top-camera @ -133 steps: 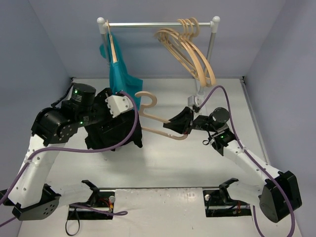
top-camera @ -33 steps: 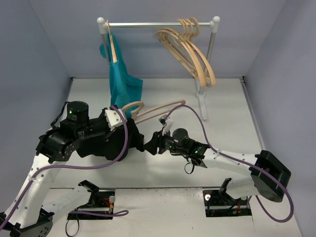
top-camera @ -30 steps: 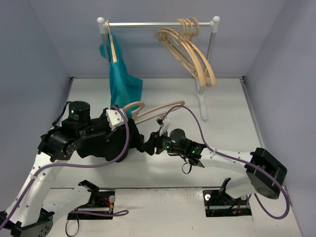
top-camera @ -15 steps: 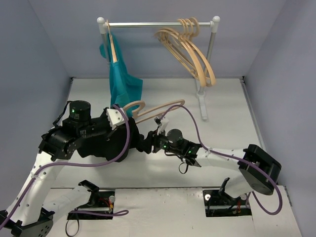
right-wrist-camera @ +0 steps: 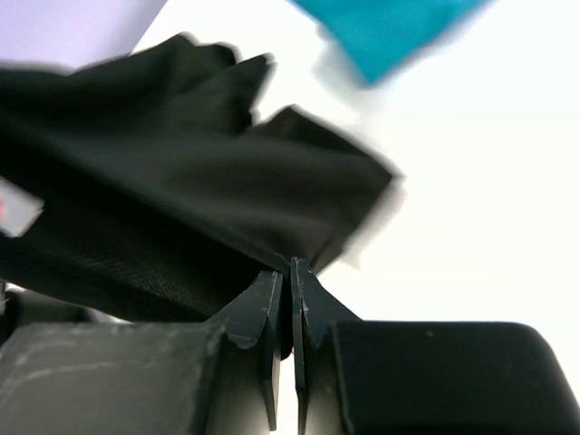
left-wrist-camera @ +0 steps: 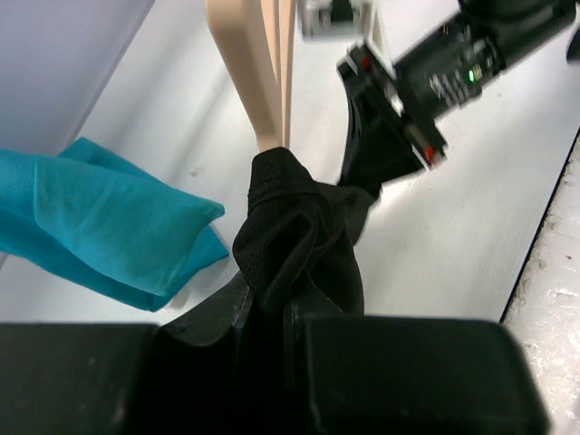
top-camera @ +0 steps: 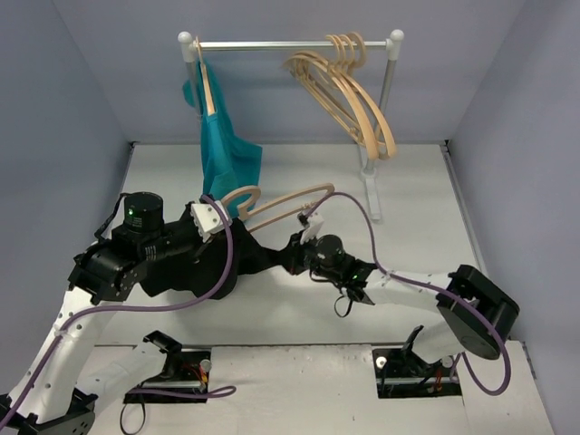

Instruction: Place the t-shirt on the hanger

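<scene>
The black t-shirt (top-camera: pixel 258 260) hangs bunched between my two grippers above the table. My left gripper (top-camera: pixel 227 249) is shut on the t-shirt (left-wrist-camera: pixel 294 227), with its jaws buried in the cloth. The pale wooden hanger (top-camera: pixel 290 201) sticks up out of that bunch, and one arm of the hanger (left-wrist-camera: pixel 249 72) runs down into the cloth. My right gripper (top-camera: pixel 292 254) is shut on a thin edge of the t-shirt (right-wrist-camera: pixel 181 181). In the right wrist view the right gripper (right-wrist-camera: pixel 292 267) shows both jaws pressed together on that hem.
A clothes rack (top-camera: pixel 290 43) stands at the back with several spare wooden hangers (top-camera: pixel 349 91) at its right end. A teal garment (top-camera: pixel 222 149) hangs at its left end, close behind the held hanger. The rack's right post (top-camera: pixel 372 181) rises just right of the hanger's tip.
My right gripper let go of the hanger, moved down to the t-shirt, and has now closed on its edge. The left arm holds shirt and hanger almost still.
</scene>
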You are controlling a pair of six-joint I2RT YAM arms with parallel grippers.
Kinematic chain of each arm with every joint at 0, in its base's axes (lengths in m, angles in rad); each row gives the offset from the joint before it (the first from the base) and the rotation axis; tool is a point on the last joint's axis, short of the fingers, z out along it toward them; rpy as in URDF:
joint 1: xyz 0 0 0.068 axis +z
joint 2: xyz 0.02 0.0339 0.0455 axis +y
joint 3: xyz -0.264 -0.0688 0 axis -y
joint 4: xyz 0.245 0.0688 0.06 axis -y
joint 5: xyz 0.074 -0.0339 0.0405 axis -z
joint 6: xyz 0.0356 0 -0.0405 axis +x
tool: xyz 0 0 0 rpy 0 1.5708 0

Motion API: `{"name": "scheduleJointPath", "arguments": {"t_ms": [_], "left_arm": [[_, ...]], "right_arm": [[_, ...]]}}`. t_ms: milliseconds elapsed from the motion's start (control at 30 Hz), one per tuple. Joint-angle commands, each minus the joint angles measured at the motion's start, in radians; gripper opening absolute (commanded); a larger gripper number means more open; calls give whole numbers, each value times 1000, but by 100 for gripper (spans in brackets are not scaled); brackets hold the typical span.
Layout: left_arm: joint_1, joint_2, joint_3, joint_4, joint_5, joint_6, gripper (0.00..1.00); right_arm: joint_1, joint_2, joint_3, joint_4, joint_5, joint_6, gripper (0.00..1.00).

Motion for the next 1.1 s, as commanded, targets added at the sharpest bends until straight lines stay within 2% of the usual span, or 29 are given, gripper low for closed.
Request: {"name": "scheduleJointPath", "arguments": {"t_ms": [0, 267, 367, 567, 833, 1067], "left_arm": [[4, -78, -24, 94, -17, -81, 0], [4, -148, -133, 94, -21, -156, 0], [2, -158, -168, 89, -20, -170, 0], [-1, -119, -184, 71, -59, -182, 0], [-36, -34, -176, 54, -106, -173, 0], [-88, 27, -123, 12, -251, -169, 0]], "right_arm": [[-120, -150, -47, 0, 10, -24, 0], [-286, -291, -39, -149, -73, -73, 0], [-398, -329, -9, -223, -133, -99, 0], [-526, -353, 83, -349, -241, -163, 0], [-608, -324, 250, -501, -296, -246, 0], [-626, -293, 402, -579, -317, -290, 0]]}}
